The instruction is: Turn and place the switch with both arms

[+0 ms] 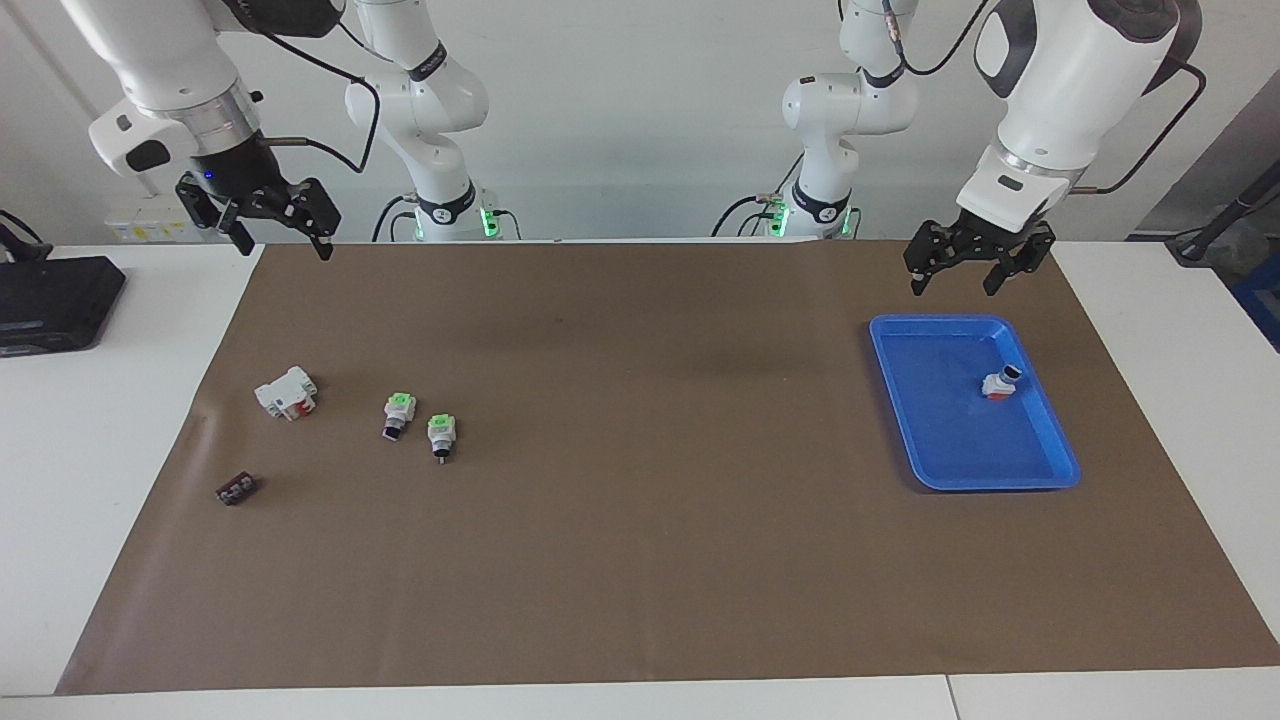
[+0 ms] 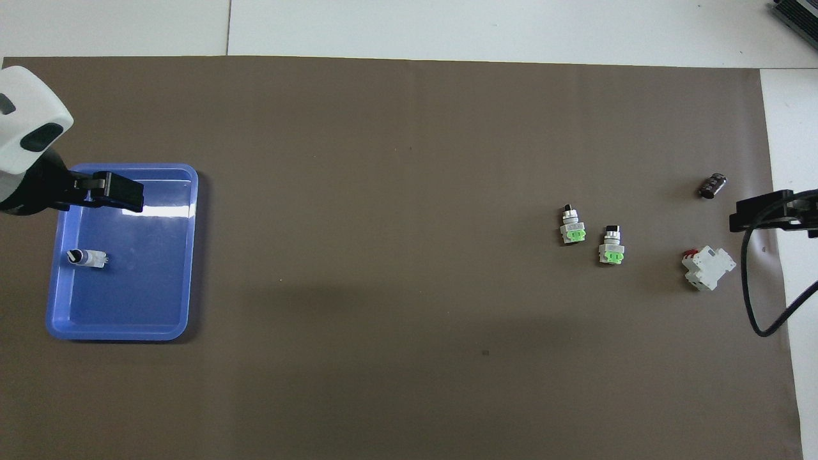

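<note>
Two switches lie on the brown mat, green faces up, toward the right arm's end: one and another beside it. A third switch lies in the blue tray, its red part showing in the facing view. My left gripper hangs open and empty in the air above the tray, clear of that switch. My right gripper waits open and empty, raised over the middle of the mat's edge at its own end.
A larger white block with a red part and a small dark piece lie near the two switches. A black box sits on the white table off the mat. A black cable loops under the right arm.
</note>
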`<state>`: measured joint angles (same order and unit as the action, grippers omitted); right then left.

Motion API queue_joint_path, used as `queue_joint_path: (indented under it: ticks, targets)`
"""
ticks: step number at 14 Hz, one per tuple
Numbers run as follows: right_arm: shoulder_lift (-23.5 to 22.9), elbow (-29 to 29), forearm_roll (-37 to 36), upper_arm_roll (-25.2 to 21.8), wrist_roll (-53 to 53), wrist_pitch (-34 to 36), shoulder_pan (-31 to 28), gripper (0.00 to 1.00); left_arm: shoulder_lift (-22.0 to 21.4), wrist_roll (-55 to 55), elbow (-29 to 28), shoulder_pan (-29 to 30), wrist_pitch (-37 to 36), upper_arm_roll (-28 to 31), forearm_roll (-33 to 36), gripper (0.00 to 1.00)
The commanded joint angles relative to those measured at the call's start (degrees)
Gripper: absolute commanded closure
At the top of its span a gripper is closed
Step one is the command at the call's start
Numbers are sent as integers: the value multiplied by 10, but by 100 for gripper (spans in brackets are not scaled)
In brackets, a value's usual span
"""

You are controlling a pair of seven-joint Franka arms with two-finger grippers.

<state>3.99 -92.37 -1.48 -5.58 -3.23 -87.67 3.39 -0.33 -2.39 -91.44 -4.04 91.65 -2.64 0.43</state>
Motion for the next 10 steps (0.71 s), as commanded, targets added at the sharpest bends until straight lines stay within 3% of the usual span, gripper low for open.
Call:
queue_joint_path:
  ticks: [1, 10]
  targets:
    - [6, -4, 1, 6, -4, -1, -8, 0, 0, 8, 31, 3, -39, 0, -8, 2]
    - [13, -22, 4, 6, -5, -8, -7, 0, -8, 6, 34, 0, -50, -5, -13, 0]
